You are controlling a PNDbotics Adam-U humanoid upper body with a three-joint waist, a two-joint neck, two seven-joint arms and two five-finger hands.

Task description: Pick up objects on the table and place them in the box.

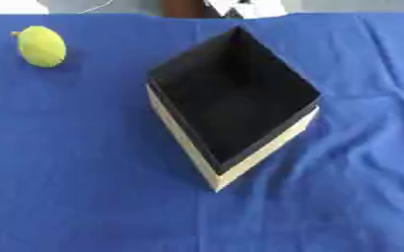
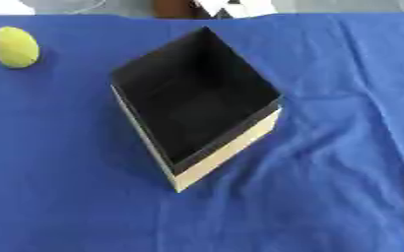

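We read no writing on the tan, black-lined open box (image 1: pixel 257 152), set cornerwise mid-bench; yellow-green round fruit (image 1: pixel 42 46) well apart, far left; blue cloth (image 1: pixel 76 187) wrinkled at right. Neither hand shows, so we cannot tell their state.

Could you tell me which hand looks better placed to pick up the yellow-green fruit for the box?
Probably the left: the yellow-green fruit lies at the table's far left, left of the open box. Neither hand is in view.

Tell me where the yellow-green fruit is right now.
The yellow-green fruit lies on the blue cloth near the far left corner, apart from the open box, which sits to its right near the middle.
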